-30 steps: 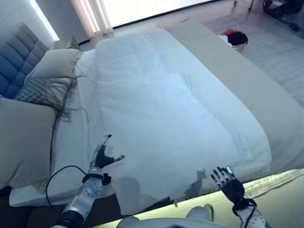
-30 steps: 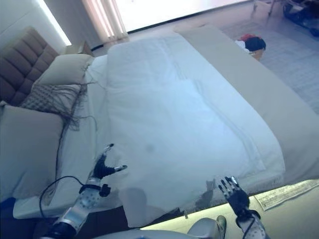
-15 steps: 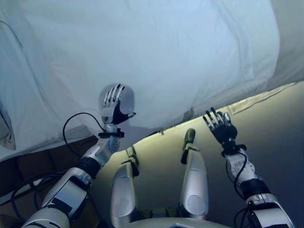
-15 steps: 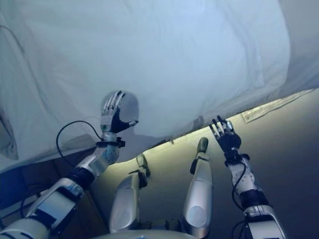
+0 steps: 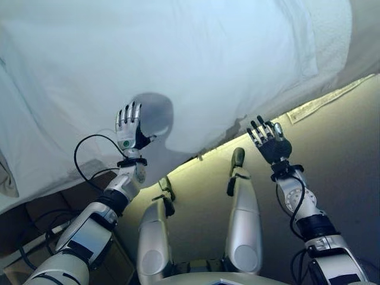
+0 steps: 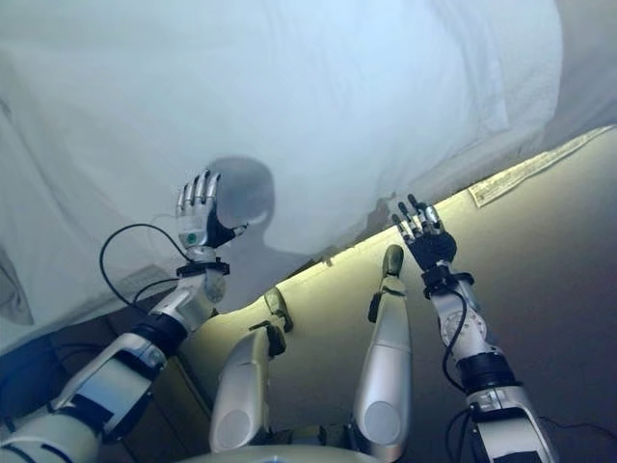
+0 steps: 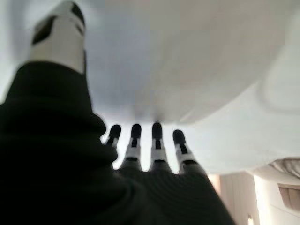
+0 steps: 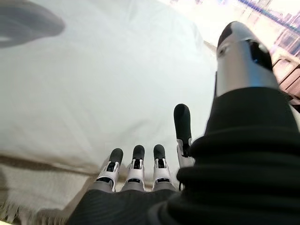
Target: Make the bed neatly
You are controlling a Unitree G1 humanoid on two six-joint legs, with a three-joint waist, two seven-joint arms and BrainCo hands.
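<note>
White duvet (image 5: 178,59) fills upper frame; left hand (image 5: 127,132) and right hand (image 5: 270,141) both spread flat, holding nothing, the left over the duvet, the right below its edge; no legible writing

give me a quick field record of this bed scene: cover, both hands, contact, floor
cover: white duvet spread over the bed, its near edge hanging over the side
left hand: open, fingers straight, raised over the duvet
right hand: open, fingers spread, beside the bed edge over the floor
contact: neither hand grips the duvet; touch cannot be told
floor: grey floor, lit strip under the bed side
</note>
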